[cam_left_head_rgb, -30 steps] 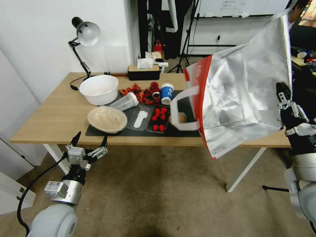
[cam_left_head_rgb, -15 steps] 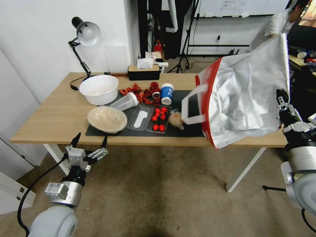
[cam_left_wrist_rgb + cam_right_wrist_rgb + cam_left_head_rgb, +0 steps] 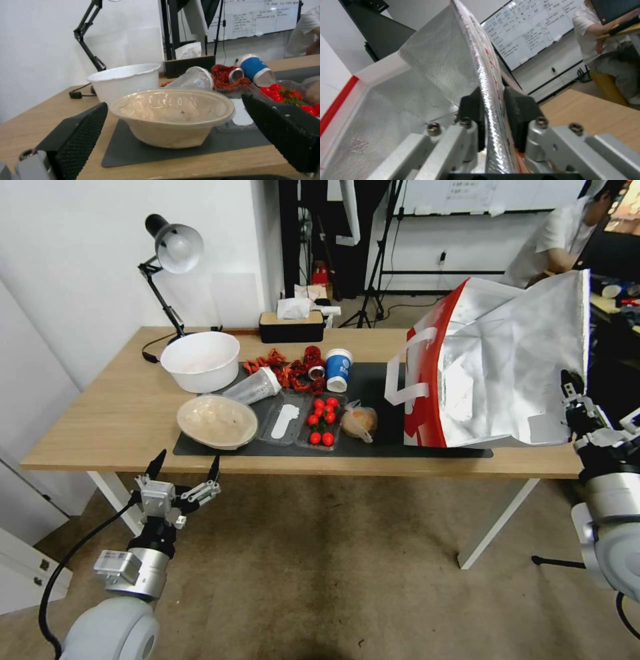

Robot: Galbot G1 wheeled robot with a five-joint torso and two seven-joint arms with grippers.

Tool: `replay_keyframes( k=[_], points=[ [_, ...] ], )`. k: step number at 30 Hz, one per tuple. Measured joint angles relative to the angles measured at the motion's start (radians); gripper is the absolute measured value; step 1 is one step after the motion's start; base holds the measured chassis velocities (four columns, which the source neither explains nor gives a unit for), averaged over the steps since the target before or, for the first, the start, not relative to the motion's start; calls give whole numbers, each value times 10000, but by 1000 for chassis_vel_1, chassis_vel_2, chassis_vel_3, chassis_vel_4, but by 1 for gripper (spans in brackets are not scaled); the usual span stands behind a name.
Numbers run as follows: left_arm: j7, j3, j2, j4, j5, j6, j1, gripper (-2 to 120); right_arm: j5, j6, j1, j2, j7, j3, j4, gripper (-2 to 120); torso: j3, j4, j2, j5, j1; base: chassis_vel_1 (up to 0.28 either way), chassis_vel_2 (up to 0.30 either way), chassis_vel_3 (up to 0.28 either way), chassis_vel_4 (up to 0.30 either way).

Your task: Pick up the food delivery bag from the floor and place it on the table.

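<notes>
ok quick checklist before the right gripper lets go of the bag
1. Food delivery bag bottom down on the table: ok, resting on the dark mat.
2. Right gripper pinching the bag's wall: no longer, already opening.
3. Bag will stand alone once released: cannot tell, it leans.
4. Clear of the bun pouch: ok, apart.
5. Left gripper out of the way: ok, open, low before the table edge.

We saw the table, light wood on white legs, carrying a dark mat, a desk lamp and a black tissue box. The food delivery bag rested on the table's right end, partly on the mat.
</notes>
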Motion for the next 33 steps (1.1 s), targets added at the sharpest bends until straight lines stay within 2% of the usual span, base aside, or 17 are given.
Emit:
replay_keyframes(
  k=[9,10,12,14,17,18,21,25,33],
  points=[
    [-3,26,-23,-7,64,-2,32,100,-5,-3,92,-166,-58,83,-118,52,0,0,0,0,0,0,0,0,0],
    [-3,26,-23,-7,64,-2,32,100,-5,-3,92,-166,-58,83,-118,52,0,0,0,0,0,0,0,0,0],
    [-19,30,-49,-11,95,-31,59,100,-5,-3,92,-195,-105,88,-119,63,0,0,0,0,0,0,0,0,0],
    [-22,30,-51,-11,98,-35,62,100,-4,-3,91,-198,-110,88,-119,65,0,0,0,0,0,0,0,0,0],
    [-32,23,-72,-46,113,-69,109,100,-9,1,86,-212,-189,101,-96,83,0,0,-1,1,0,0,0,0,0],
    [-32,23,-72,-46,113,-69,109,100,-9,1,86,-212,-189,101,-96,83,0,0,-1,1,0,0,0,0,0],
    [-35,20,-83,-49,137,-91,118,100,-71,12,7,-216,-313,148,-90,97,0,0,-1,1,0,0,0,0,0],
    [-37,34,-94,-41,154,-183,122,100,-258,36,-93,-208,-415,186,-71,100,-1,0,0,1,0,0,0,0,0],
    [-32,70,-104,89,202,-336,65,100,-2853,357,-638,103,-1052,254,71,100,-1,-1,-1,-1,-1,0,0,0,0]
  ],
)
